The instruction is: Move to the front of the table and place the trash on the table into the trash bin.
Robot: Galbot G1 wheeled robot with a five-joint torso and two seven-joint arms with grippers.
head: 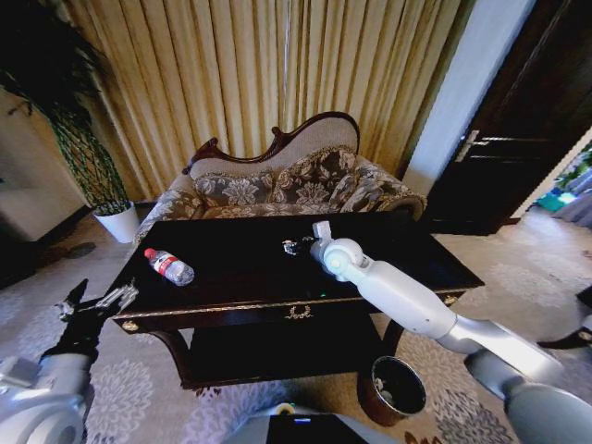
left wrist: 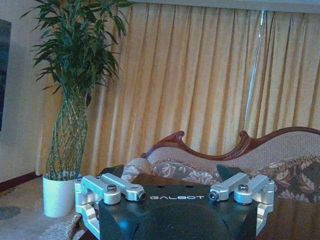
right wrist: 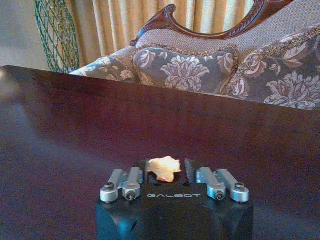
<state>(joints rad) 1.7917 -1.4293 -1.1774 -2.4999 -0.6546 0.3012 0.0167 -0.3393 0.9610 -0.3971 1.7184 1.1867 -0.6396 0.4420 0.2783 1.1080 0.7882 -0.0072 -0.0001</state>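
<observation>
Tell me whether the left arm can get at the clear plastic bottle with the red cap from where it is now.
Probably yes. The left gripper hovers off the dark glossy table's left end, fingers open, and the clear red-capped plastic bottle lies near that end with only bare tabletop between them.

A clear plastic water bottle (head: 169, 266) with a red cap is seen lying on its side near the left end of the dark glossy table (head: 388, 242), in front of a floral sofa (head: 287, 180). The right gripper (head: 296, 246) is stretched over the tabletop's middle, while the left gripper (head: 97, 301) is held just off the table's left corner. A reddish-brown trash bin (head: 393, 388) is set on the carpet beside the table's front right leg.
</observation>
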